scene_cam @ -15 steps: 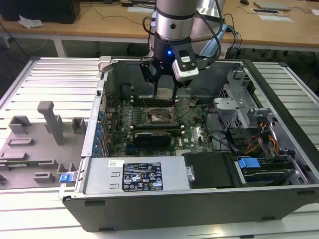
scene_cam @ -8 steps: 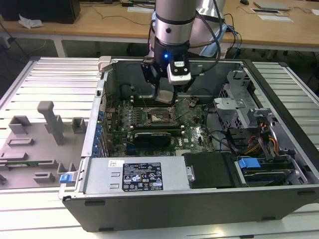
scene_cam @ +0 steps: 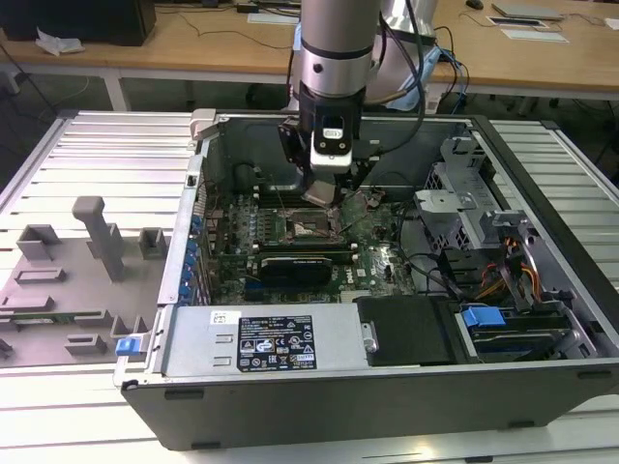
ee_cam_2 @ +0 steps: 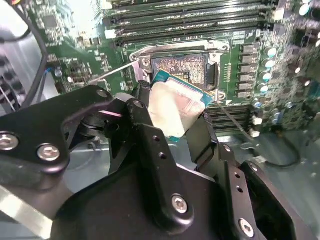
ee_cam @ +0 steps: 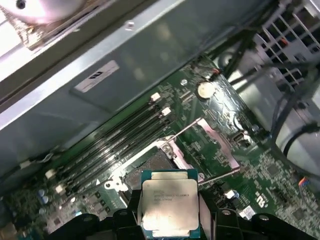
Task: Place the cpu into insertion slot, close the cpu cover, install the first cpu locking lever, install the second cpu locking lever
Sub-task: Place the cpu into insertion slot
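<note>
My gripper (scene_cam: 322, 189) hangs inside the open computer case, shut on the cpu (ee_cam_2: 176, 107), a small square chip with a silvery top and a green edge. In both wrist views the black fingers (ee_cam_2: 142, 112) clamp it on two opposite sides. It is held tilted, just above the insertion slot (ee_cam: 150, 166), a dark square socket with a silver rim (ee_cam_2: 182, 67) that lies bare. The cpu cover (ee_cam: 216, 146) stands swung open beside the socket. Two thin locking levers (ee_cam: 183, 128) (ee_cam: 220, 175) stick up, released. In the exterior view the slot (scene_cam: 311, 228) sits just below the gripper.
Long black memory slots (ee_cam: 117, 137) flank the socket. The case walls (scene_cam: 203, 184), a power supply box (scene_cam: 261, 338), a drive cage (scene_cam: 459, 193) and cables (scene_cam: 503, 275) ring the motherboard. Grey fixtures (scene_cam: 97, 237) stand on the table at the exterior view's left.
</note>
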`<action>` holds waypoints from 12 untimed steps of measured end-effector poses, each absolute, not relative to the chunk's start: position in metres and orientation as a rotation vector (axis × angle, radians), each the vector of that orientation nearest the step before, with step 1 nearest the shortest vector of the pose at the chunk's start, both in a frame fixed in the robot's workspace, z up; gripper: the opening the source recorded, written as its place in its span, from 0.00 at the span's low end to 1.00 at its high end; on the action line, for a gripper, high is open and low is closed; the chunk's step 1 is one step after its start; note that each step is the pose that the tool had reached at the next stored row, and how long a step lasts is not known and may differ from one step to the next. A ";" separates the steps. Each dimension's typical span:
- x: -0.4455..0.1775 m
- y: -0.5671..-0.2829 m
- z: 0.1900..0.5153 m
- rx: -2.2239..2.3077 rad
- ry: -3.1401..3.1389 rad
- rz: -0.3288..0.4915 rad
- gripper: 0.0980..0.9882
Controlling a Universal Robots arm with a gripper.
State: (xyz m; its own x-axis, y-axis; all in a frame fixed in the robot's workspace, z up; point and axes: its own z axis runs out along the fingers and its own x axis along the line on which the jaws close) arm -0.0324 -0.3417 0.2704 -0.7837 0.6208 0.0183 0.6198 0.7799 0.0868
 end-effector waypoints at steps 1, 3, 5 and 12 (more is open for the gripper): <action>-0.032 -0.342 0.269 1.059 2.941 0.138 0.49; -0.032 -0.342 0.268 1.115 2.919 0.137 0.49; -0.032 -0.342 0.265 1.194 2.885 0.136 0.49; -0.032 -0.342 0.258 1.417 2.774 0.134 0.49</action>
